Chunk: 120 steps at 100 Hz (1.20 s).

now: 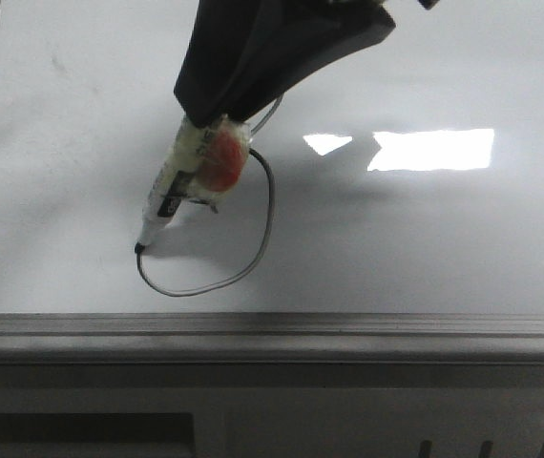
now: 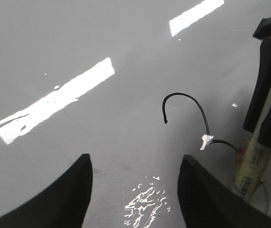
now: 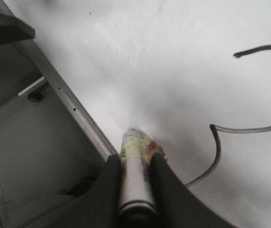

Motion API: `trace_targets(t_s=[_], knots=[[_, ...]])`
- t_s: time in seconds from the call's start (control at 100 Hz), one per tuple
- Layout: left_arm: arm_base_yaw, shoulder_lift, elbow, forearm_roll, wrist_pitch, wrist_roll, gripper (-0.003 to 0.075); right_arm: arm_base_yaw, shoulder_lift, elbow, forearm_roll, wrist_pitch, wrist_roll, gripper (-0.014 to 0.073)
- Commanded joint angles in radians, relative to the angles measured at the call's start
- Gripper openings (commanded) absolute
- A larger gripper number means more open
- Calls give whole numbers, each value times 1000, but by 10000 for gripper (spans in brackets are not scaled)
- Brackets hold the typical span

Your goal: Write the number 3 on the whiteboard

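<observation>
Glossy pale board fills nearly all you see: the whiteboard (image 1: 425,239) lies flat before you, bright window-like reflections on its sheen and its grey metal frame running along the near edge.

Your right hand (image 3: 134,164) is closed tight on the marker (image 1: 181,191), whose barrel is wrapped in yellowish tape with a reddish patch. It leans steeply, the tip touching the board near that frame edge. Your left hand (image 2: 134,190) hovers over bare board with its fingers spread wide and nothing between them.

As for the number 3 (image 1: 253,219), the thin dark line shows an upper curve, a pinch in the middle and a lower bowl that sweeps round to where the tip now sits. By my judgement you're on the last stroke, at or very near the tail of the lower curve, so the figure looks almost complete.

The next move likely calls for a short finish to the hook if you want it, then a clean lift straight off the surface so no stray tail drags across the board.

A dark label with pale print sits on the marker's barrel, but it's too small and blurred to read; no brand can be made out.
</observation>
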Motion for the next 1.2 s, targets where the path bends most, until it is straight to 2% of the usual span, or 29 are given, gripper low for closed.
trace_targets(t_s=[0.0, 0.17, 0.32, 0.5, 0.71, 0.82, 0.91, 1.08, 1.19], knots=[[-3, -4, -30, -5, -67, -10, 365, 10, -63, -36, -36, -48, -8, -66], [-127, 32, -30, 82, -71, -10, 365, 47, -110, -36, -36, -5, -16, -66], [-237, 132, -30, 62, -108, -10, 365, 50, -116, -36, -30, 24, -16, -66], [-242, 226, -30, 40, -195, -10, 365, 90, -116, -36, -23, 28, -16, -66], [-242, 282, -30, 33, -190, -10, 365, 110, -119, -36, -21, 25, -16, -66], [-238, 288, -30, -17, -169, -10, 358, 110, -131, -36, -21, 23, -16, -66], [-238, 288, -30, -22, -168, -10, 280, 110, -136, -36, -21, 25, -16, -66], [-238, 288, -30, -22, -169, -10, -23, 110, -136, -36, -19, 27, -16, -66], [-238, 288, -30, -20, -169, -10, -20, 110, -136, -36, -17, 27, -16, -66]])
